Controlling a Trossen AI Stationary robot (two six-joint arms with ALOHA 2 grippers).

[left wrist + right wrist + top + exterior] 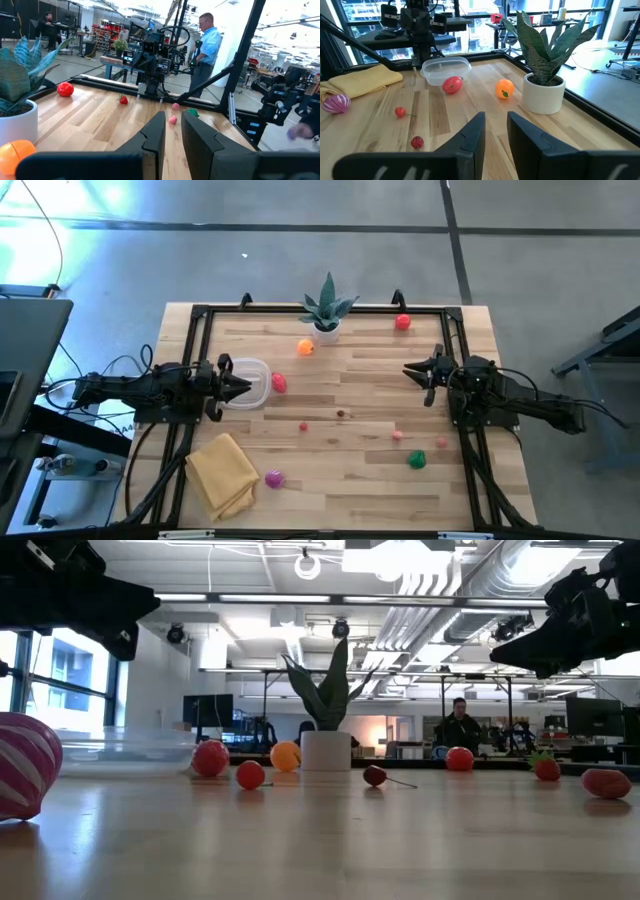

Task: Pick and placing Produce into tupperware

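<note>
The clear tupperware [256, 383] stands at the table's left, also visible in the right wrist view [445, 70]. Produce lies scattered on the wood: a red-pink piece [279, 383] beside the tupperware, an orange one [305, 348], a red one [402, 322] at the far edge, small red [304, 426] and dark [341, 415] ones mid-table, a pink one [397, 436], a green one [417, 460] and a magenta one [274, 478]. My left gripper [243, 387] hovers open over the tupperware's left part. My right gripper [410, 372] hovers open at the right, above bare wood.
A spiky plant in a white pot [328, 315] stands at the far edge's middle. A folded yellow cloth [222, 473] lies at the near left corner. A black frame [200, 315] rims the table. People are in the room beyond the table.
</note>
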